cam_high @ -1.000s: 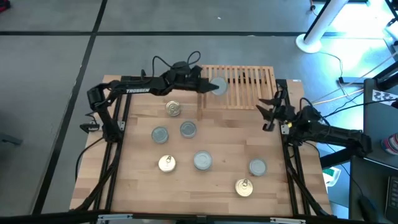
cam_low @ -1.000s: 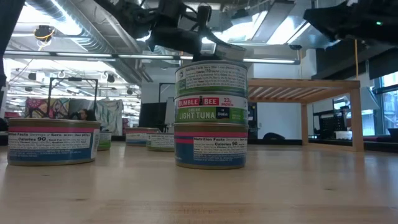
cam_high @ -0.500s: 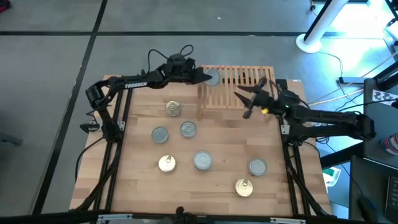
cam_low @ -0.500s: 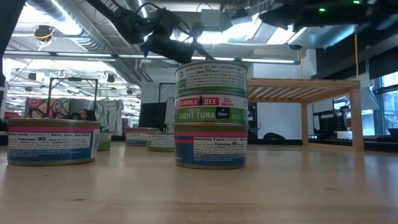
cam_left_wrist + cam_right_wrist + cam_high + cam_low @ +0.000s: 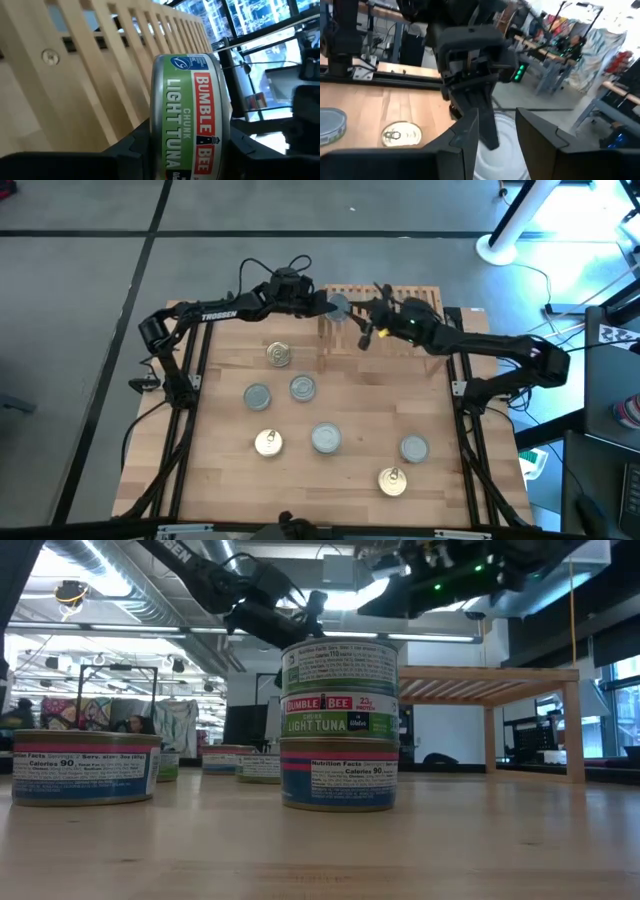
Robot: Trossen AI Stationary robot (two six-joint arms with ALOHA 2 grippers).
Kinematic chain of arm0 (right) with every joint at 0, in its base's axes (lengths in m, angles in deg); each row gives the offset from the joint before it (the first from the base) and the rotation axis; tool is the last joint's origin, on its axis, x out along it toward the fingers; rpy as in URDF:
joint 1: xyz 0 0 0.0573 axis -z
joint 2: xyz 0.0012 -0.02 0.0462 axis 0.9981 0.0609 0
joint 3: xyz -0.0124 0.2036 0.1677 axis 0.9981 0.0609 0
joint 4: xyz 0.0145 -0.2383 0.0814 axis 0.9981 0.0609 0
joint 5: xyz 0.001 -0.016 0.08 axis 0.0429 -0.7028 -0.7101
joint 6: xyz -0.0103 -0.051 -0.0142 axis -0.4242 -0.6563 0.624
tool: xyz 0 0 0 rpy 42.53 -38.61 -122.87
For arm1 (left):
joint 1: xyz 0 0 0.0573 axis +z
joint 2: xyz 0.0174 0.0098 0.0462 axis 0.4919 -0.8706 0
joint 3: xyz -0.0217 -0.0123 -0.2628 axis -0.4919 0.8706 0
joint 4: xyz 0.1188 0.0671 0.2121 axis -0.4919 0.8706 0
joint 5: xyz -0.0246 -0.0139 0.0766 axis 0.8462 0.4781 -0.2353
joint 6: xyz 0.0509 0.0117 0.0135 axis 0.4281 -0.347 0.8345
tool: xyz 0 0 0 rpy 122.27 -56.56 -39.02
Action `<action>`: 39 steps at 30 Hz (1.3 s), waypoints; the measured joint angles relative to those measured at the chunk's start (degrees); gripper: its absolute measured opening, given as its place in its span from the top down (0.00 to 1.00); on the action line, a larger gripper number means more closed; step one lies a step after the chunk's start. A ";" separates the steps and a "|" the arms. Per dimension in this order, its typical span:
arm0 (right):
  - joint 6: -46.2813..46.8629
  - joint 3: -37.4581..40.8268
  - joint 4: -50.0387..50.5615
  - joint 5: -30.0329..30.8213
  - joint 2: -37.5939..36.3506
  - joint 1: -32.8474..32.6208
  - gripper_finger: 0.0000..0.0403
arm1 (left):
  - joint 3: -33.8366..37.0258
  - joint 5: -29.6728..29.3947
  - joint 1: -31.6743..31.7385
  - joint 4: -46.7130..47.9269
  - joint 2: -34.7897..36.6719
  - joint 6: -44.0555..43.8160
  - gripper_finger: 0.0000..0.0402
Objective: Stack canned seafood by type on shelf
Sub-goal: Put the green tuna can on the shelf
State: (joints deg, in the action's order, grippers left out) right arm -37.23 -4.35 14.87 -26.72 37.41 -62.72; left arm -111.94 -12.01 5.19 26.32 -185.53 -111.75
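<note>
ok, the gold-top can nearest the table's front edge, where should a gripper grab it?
Grip the gold-top can across its curved side wall, straight down from above: it sits flat, lid up, and low. Keep clear of the silver-top can close by. Both arms are busy over the shelf: left gripper holds a tuna can, right gripper open beside it.

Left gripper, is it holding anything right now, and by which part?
Yes. The left gripper holds a green Bumble Bee light tuna can over the shelf, jaws clamped across its flat top and bottom. The right gripper is close beside it, open, holding nothing.
</note>
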 joint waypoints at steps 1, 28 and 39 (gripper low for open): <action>0.37 -0.63 -0.07 0.05 0.92 0.02 0.67 | 0.00 0.11 0.00 -0.30 -0.20 0.01 0.67; 0.65 -2.81 2.29 1.07 7.30 0.33 0.67 | 0.04 -5.11 -0.12 0.47 -1.69 7.93 0.41; 0.65 -2.81 2.33 1.65 7.30 0.33 0.67 | 0.02 -3.07 0.89 0.35 -1.56 9.40 0.32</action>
State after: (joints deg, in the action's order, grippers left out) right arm -36.58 -7.16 17.20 -25.07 44.71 -62.39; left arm -111.91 -15.08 6.07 26.66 -187.09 -102.35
